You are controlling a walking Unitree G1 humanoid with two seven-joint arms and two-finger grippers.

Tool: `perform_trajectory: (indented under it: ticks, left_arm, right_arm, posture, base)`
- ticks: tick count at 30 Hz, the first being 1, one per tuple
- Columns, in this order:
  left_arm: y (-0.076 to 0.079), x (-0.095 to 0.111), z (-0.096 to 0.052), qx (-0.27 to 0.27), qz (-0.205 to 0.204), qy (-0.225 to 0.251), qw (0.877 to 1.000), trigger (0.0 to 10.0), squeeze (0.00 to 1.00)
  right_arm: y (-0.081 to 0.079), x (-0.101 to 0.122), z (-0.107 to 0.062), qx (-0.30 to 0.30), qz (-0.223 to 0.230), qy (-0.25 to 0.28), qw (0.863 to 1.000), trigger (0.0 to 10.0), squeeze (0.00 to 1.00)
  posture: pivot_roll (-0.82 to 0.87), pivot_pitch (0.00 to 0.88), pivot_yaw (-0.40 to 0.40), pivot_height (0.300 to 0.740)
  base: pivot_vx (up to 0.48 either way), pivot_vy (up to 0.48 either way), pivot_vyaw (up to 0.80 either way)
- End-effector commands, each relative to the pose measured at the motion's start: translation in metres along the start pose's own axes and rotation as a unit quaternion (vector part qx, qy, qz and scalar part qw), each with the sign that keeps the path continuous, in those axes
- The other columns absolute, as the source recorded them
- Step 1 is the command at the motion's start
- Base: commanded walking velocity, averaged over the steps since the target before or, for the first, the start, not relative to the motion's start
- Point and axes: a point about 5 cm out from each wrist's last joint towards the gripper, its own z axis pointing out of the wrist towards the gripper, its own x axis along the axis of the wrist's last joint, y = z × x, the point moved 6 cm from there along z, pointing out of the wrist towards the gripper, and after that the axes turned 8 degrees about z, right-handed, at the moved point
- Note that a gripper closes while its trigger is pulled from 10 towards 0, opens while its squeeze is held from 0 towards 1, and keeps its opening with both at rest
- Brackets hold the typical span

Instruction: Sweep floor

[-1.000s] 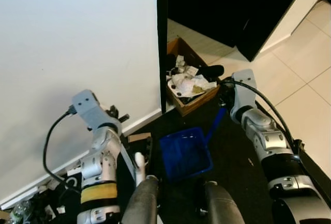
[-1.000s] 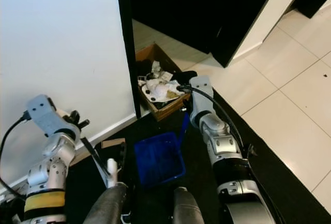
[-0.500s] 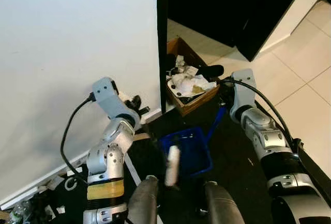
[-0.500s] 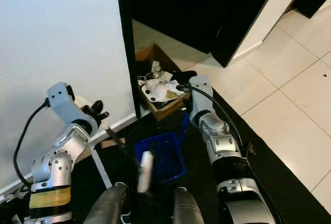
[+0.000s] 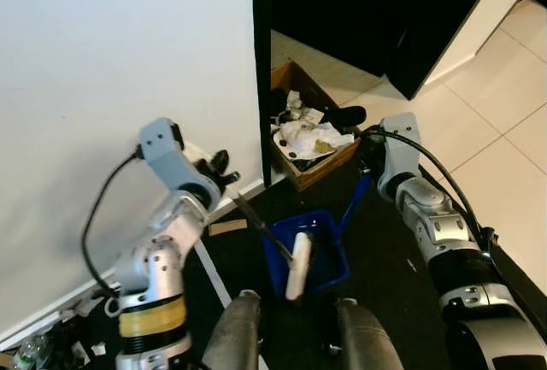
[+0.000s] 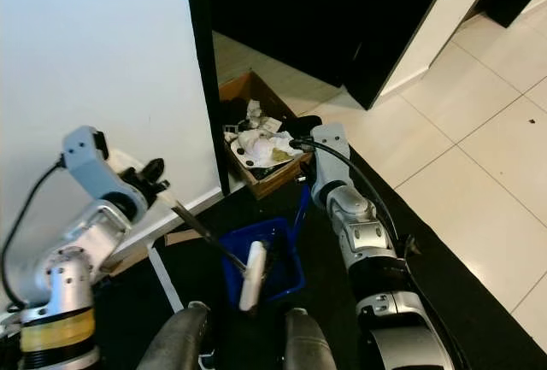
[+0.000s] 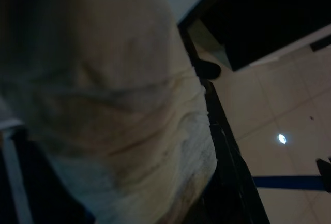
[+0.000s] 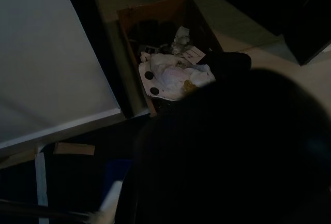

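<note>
A dark mat [image 5: 385, 259] covers the floor beside a white wall [image 5: 111, 71], with pale tiles [image 5: 504, 114] to the right. Nearest, a blue dustpan [image 5: 316, 255] lies on the mat. A brush [image 5: 295, 263] rests in it, its dark handle gripped by the left gripper [image 5: 224, 180]. Right of the brush, the right gripper [image 5: 369, 165] is at the dustpan's blue handle; whether it grips is unclear. Beyond, a cardboard box [image 5: 309, 143] holds crumpled paper.
</note>
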Motion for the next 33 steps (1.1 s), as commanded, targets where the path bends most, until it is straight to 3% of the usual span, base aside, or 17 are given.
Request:
perform_trajectory:
  ticks: [1,3,5,6,8,12,16,21,26,29,33]
  left_arm:
    - [0.002,0.012,-0.008,-0.014,0.019,0.015,1.0,10.0,0.0]
    - [-0.001,0.018,-0.011,-0.012,0.034,0.022,0.999,10.0,0.0]
    - [-0.018,0.035,-0.019,0.019,0.088,0.046,0.995,10.0,0.0]
    - [-0.018,0.035,-0.019,0.019,0.088,0.046,0.995,10.0,0.0]
    - [-0.042,0.049,-0.026,0.07,0.122,0.065,0.988,10.0,0.0]
    - [-0.058,0.05,-0.031,0.105,0.128,0.067,0.984,10.0,0.0]
    - [-0.09,0.038,-0.039,0.181,0.126,0.046,0.974,10.0,0.0]
    - [-0.1,0.024,-0.043,0.202,0.15,0.024,0.968,10.0,0.0]
    - [-0.106,0.001,-0.045,0.215,0.161,-0.008,0.963,10.0,0.0]
    - [-0.118,-0.023,-0.047,0.244,0.138,-0.029,0.959,10.0,0.0]
    - [-0.122,-0.032,-0.047,0.255,0.12,-0.029,0.959,10.0,0.0]
  right_arm:
    - [-0.003,-0.023,-0.002,0.008,0.014,-0.032,0.999,10.0,0.0]
    - [-0.003,-0.024,-0.002,0.007,0.013,-0.033,0.999,10.0,0.0]
    - [0.0,-0.024,-0.003,0.004,0.014,-0.031,0.999,10.0,0.0]
    - [0.0,-0.024,-0.003,0.004,0.014,-0.031,0.999,10.0,0.0]
    - [0.006,-0.023,-0.004,-0.004,0.018,-0.023,1.0,10.0,0.0]
    - [0.012,-0.021,-0.006,-0.009,0.021,-0.015,1.0,10.0,0.0]
    - [0.024,-0.006,-0.011,-0.014,0.026,0.013,0.999,10.0,0.0]
    - [0.03,0.007,-0.014,-0.01,0.017,0.029,0.999,10.0,0.0]
    - [0.03,0.005,-0.014,-0.005,0.006,0.024,1.0,10.0,0.0]
    - [0.021,0.006,-0.014,0.016,-0.01,0.024,1.0,10.0,0.0]
    - [0.017,0.007,-0.013,0.024,-0.018,0.027,0.999,10.0,0.0]
  posture:
    - [0.11,0.222,0.002,0.74]
    - [0.11,0.222,0.002,0.74]
    - [0.11,0.22,0.003,0.74]
    - [0.11,0.22,0.003,0.74]
    - [0.12,0.222,0.002,0.74]
    - [0.12,0.224,0.002,0.74]
    - [0.11,0.228,0.002,0.74]
    - [0.1,0.228,0.004,0.74]
    - [0.1,0.227,0.005,0.74]
    - [0.1,0.225,0.003,0.74]
    - [0.1,0.223,0.0,0.74]
  base:
    - [0.0,0.0,0.0]
    - [0.0,0.0,0.0]
    - [0.0,0.0,0.0]
    - [0.0,0.0,0.0]
    - [0.0,0.0,0.0]
    - [0.0,0.0,0.0]
    - [0.0,0.0,0.0]
    - [0.0,0.0,0.0]
    - [0.0,0.0,0.0]
    - [0.0,0.0,0.0]
    - [0.0,0.0,0.0]
